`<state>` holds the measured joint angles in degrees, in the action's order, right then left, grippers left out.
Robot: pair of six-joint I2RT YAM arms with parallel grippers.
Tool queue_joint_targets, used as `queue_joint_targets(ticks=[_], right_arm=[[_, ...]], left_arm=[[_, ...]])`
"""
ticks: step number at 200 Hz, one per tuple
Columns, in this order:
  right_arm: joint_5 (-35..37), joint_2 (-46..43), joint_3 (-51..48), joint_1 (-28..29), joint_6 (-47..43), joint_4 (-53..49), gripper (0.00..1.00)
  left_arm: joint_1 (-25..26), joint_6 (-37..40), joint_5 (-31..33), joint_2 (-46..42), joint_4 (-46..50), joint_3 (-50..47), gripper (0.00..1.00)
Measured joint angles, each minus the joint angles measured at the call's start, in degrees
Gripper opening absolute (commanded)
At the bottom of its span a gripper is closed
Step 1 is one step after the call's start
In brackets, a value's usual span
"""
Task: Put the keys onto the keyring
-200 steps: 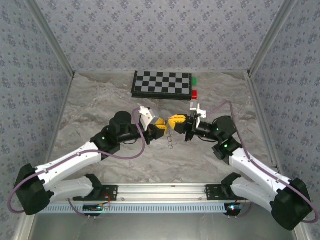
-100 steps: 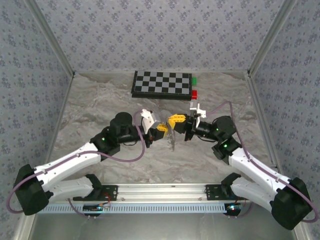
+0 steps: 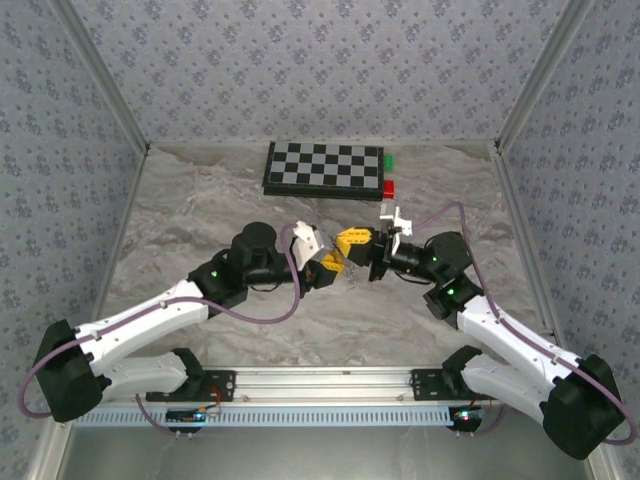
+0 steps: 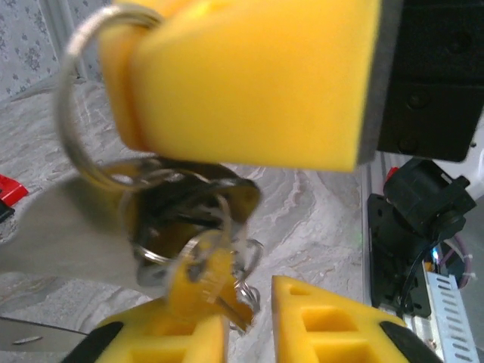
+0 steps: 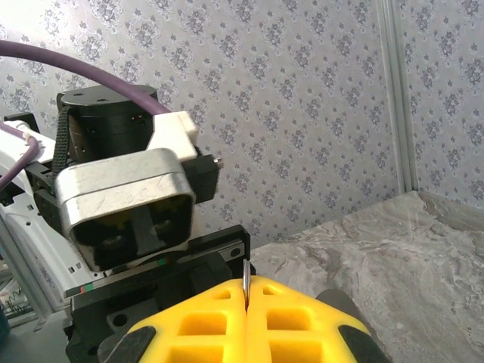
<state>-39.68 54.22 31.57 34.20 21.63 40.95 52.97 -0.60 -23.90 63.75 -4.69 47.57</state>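
Observation:
My right gripper (image 3: 352, 243) is shut on the keyring (image 4: 69, 128), a thin silver loop sticking out of its yellow fingers (image 4: 249, 83). In the right wrist view the keyring's edge (image 5: 246, 274) shows as a thin metal sliver pinched at the right gripper (image 5: 246, 291). Below the loop hangs a blurred bunch of small rings with a key (image 4: 203, 276). My left gripper (image 4: 249, 310) sits right under that bunch, jaws a little apart, and the key lies against its left finger (image 4: 166, 336). In the top view the left gripper (image 3: 332, 263) nearly touches the right one.
A folded chessboard (image 3: 323, 168) lies at the back of the table, with a green block (image 3: 389, 160) and a red block (image 3: 390, 187) at its right end. Patterned walls close in the sides and the back.
My left gripper has moved right, toward the right gripper. The hanging bunch that showed between them is now only a faint blur from above. The right arm has not moved.

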Motion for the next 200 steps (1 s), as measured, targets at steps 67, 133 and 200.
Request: queue_joint_targets(ticks=[67, 133, 200], right_arm=[[0.9, -0.15, -0.74, -0.7, 0.02, 0.04, 0.0], [0.66, 0.11, -0.96, -0.68, 0.15, 0.98, 0.0], [-0.26, 0.7, -0.96, -0.39, 0.26, 1.36, 0.0]], left_arm=[[-1.81, -0.92, 1.44, -8.37, -0.17, -2.19, 0.38], [-7.69, -10.19, -0.17, -8.76, -7.63, -4.02, 0.34], [-8.26, -15.69, -3.06, -4.11, -12.81, -4.02, 0.24]])
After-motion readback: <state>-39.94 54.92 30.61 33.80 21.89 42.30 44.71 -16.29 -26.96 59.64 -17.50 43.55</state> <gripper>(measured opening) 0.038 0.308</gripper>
